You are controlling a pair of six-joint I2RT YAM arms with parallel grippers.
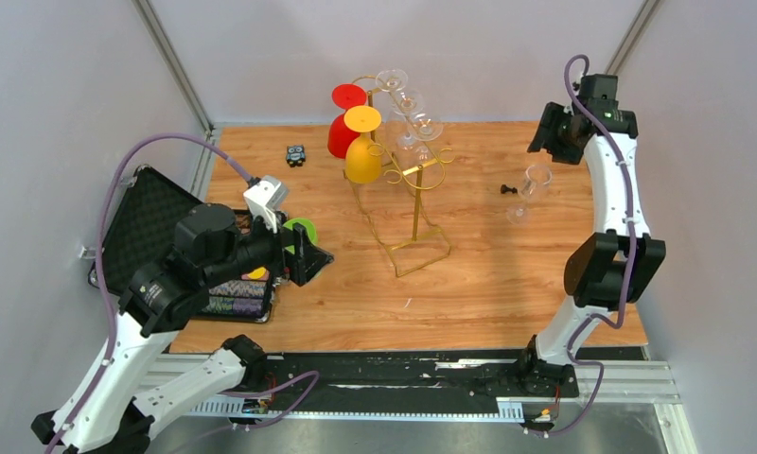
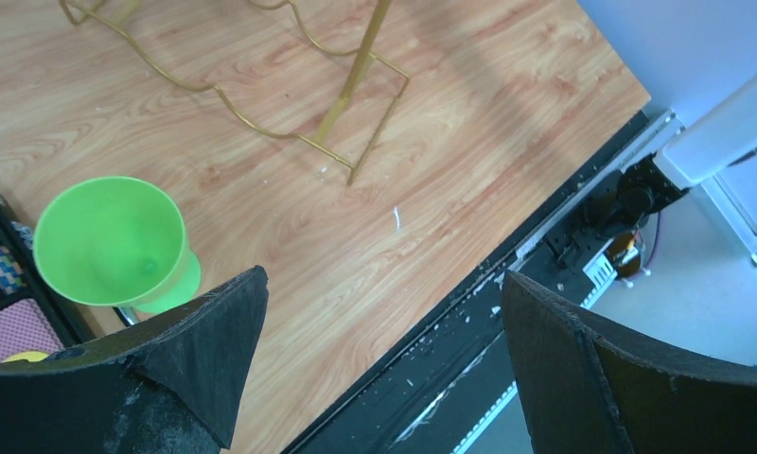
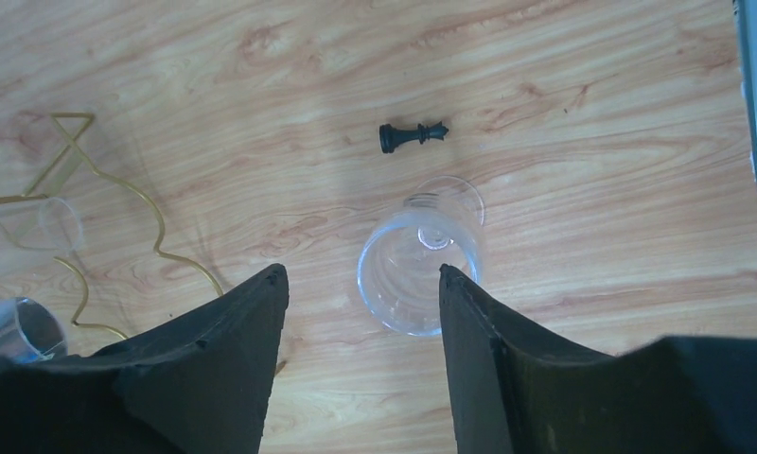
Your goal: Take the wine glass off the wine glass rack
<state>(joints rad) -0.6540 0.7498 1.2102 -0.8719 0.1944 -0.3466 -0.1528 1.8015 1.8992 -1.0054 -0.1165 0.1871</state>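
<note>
One clear wine glass (image 1: pixel 534 189) stands on the desk (image 1: pixel 488 284) at the right of the top view, well apart from the gold wine glass rack (image 1: pixel 417 203), right hand (image 3: pixel 361 274) spread empty above it, so I'd back straight up, don't clip that rim.

A black chess piece (image 3: pixel 413 136) lies on its side on the wooden counter (image 1: pixel 507 284), toward its right end. At the left edge, a green cup (image 2: pixel 110 241) stands upright just beside an open black case (image 1: pixel 148 222) holding patterned items. A small black object (image 1: pixel 296 154) sits near the back edge.
</note>
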